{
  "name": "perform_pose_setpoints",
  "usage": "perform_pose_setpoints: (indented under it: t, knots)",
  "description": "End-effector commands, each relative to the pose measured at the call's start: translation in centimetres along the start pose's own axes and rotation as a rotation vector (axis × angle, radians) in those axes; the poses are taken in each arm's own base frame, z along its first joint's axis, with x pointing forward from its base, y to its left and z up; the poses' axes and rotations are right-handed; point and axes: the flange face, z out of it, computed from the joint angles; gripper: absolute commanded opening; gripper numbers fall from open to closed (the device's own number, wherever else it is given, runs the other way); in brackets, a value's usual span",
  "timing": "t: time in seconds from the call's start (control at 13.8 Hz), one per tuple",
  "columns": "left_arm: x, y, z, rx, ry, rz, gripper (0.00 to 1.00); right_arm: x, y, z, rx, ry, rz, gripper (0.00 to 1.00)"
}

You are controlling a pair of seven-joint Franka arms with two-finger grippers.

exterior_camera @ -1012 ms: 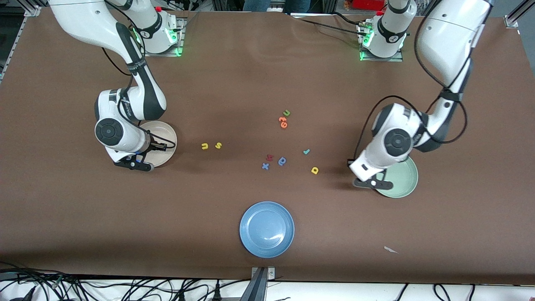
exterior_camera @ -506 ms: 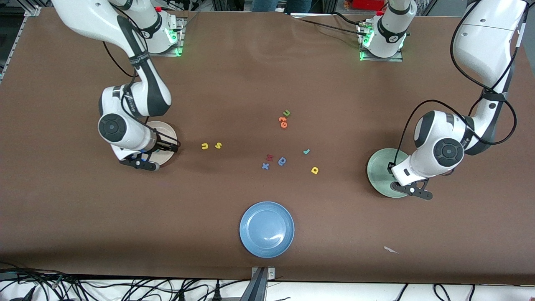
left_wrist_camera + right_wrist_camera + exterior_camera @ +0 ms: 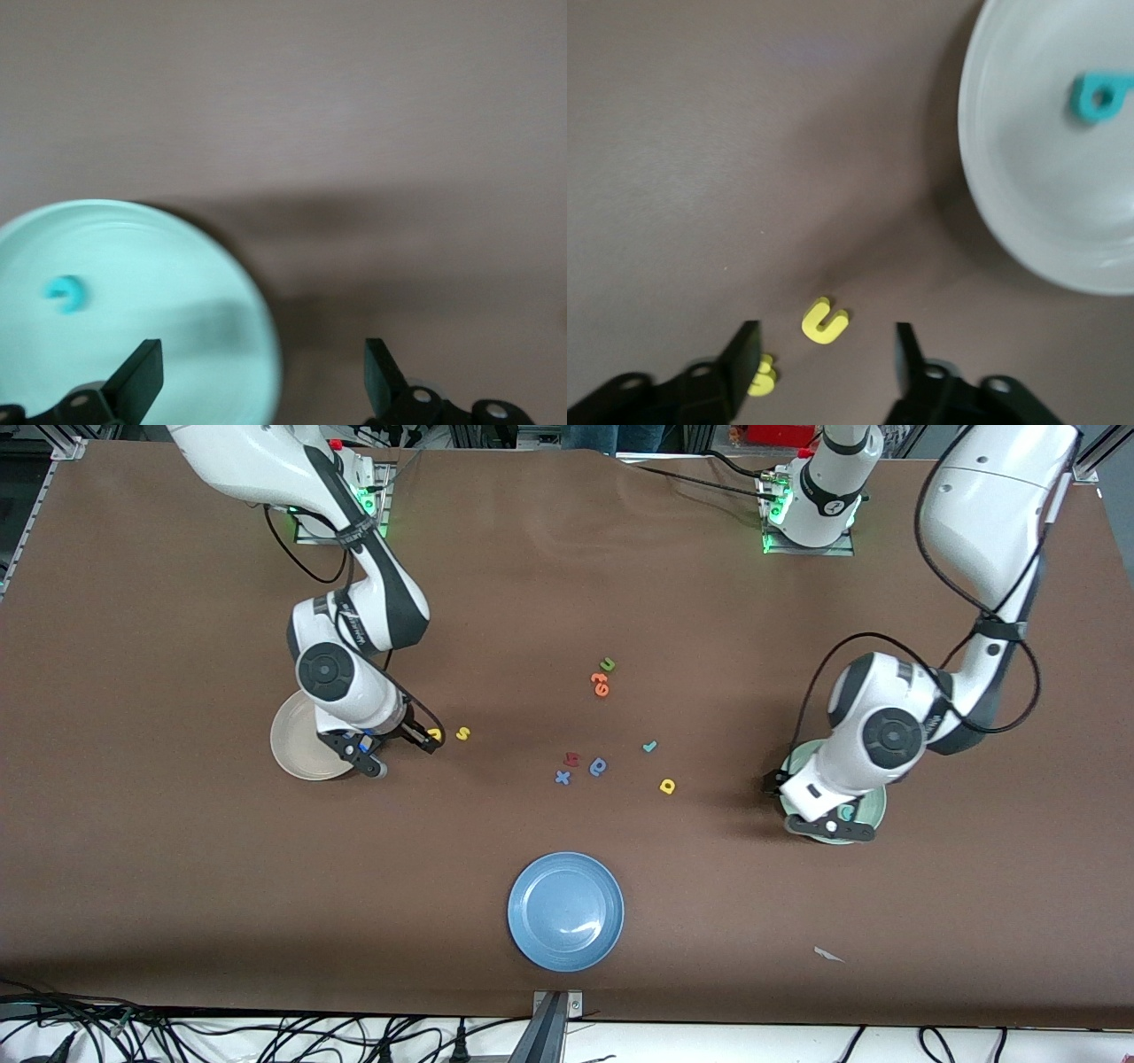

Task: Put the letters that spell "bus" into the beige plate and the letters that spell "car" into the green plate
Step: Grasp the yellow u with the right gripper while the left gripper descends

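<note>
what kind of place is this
Probably a robotics lab: two arms are bolted to a brown-covered table, cables trail along its edge, and foam letters like the yellow "s" lie scattered between the plates.

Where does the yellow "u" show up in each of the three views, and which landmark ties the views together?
Front view: the yellow "u" lies on the table between the beige plate and the yellow "s", partly covered by the right pincer.
Right wrist view: the "u" lies between the open fingers.
Left wrist view: not in it; only the green plate shows.
Shared landmark: the beige plate.
</note>
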Motion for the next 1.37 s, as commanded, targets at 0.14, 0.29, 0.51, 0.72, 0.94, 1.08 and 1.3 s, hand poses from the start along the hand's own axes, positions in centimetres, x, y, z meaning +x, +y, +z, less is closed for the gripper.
perform_pose_setpoints:
  t: [0.14, 0.29, 0.51, 0.72, 0.94, 1.08, 1.3]
  knots:
    - [1.0, 8.8, 1.6, -0.04, -0.003, -0.225, 1.0, -1.2, 0.2, 2.8, 0.011, -0.001, 0.112, 0.65]
    - [0.3, 10.9, 2.4, -0.044, -0.02, -0.306, 1.0, -1.1, 0.1, 4.1, 0.025, 0.008, 0.123, 0.65]
    - [0.6, 13.3, 3.0, -0.112, -0.064, -0.483, 1.0, -1.5, 0.4, 4.6, 0.018, 0.005, 0.129, 0.62]
    - [0.0, 15.4, 3.9, -0.121, -0.091, -0.544, 1.0, -2.2, 0.1, 4.6, 0.018, 0.001, 0.116, 0.43]
    - [-0.3, 17.4, 5.0, -0.11, -0.091, -0.557, 0.97, -2.3, 0.0, 4.6, 0.021, 0.002, 0.115, 0.2]
    - [-0.2, 17.3, 5.0, -0.109, -0.09, -0.561, 0.88, -2.3, 0.0, 4.5, 0.019, 0.0, 0.107, 0.08]
    - [0.0, 16.8, 5.2, -0.105, -0.082, -0.557, 0.79, -2.0, -0.3, 0.4, 0.024, 0.009, 0.061, 0.08]
